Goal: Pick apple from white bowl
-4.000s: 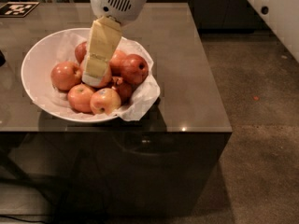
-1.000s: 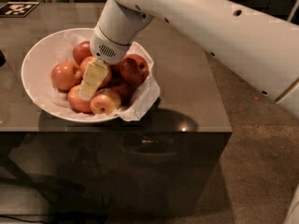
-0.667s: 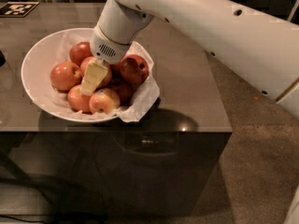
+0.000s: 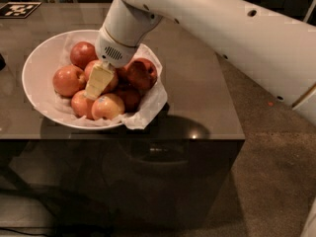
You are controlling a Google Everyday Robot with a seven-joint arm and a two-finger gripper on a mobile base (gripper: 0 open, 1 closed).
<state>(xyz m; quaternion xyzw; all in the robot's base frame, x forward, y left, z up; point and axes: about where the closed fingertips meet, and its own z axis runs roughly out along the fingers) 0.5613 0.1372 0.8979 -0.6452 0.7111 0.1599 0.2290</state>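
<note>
the apple (image 4: 92,69) lies mid-heap in the white bowl (image 4: 35,73), partly hidden behind the tool (image 4: 98,81), which dips down against it. whether the tool is apart or clamped, i cannot tell. a deep-red apple (image 4: 142,73) sits just beside the tool; the desk (image 4: 197,83) is beneath.

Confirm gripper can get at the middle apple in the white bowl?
Likely yes. The gripper is down inside the white bowl, right on top of the apple, with nothing above it. Room at its sides looks tight, since other apples press close around it.
</note>
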